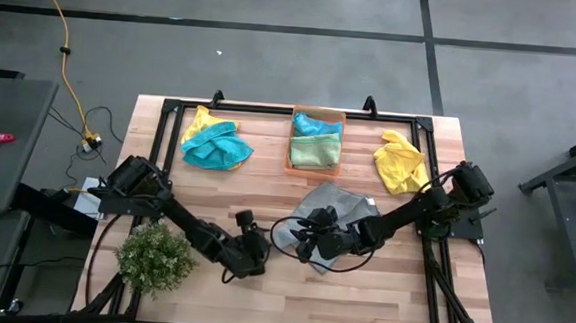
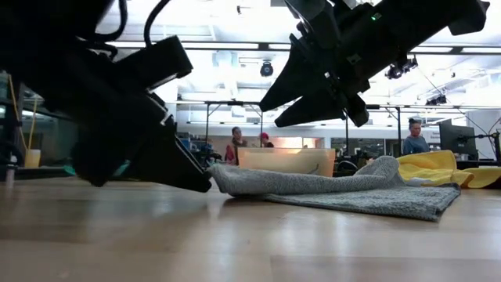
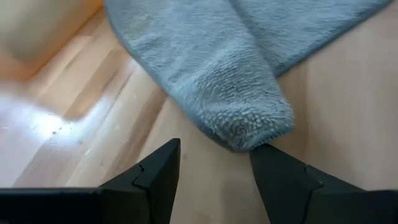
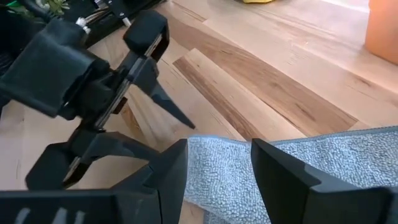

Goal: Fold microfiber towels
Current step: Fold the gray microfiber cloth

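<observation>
On the wooden table [image 1: 380, 287], centre: one grey towel [image 1: 333, 206], partly folded over itself, a rounded folded corner pointing toward the left arm. Left gripper [image 1: 254, 255]: low over the bare wood just beside that corner, fingers about half open, the corner [image 3: 249, 124] lying just ahead of the gap between the two fingertips, nothing held. Right gripper [image 1: 308, 238]: above the near edge of the grey towel, fingers apart, towel pile visible between and beneath them in the right wrist view; whether they touch the cloth cannot be told. Orange bin [image 1: 316, 141], far centre: holds a teal towel and a light green towel [image 1: 315, 153]. Far left: yellow and teal towels [image 1: 216, 145], heaped together. Far right: crumpled yellow towel [image 1: 400, 162]. Near left corner: small bushy green plant [image 1: 154, 257].
</observation>
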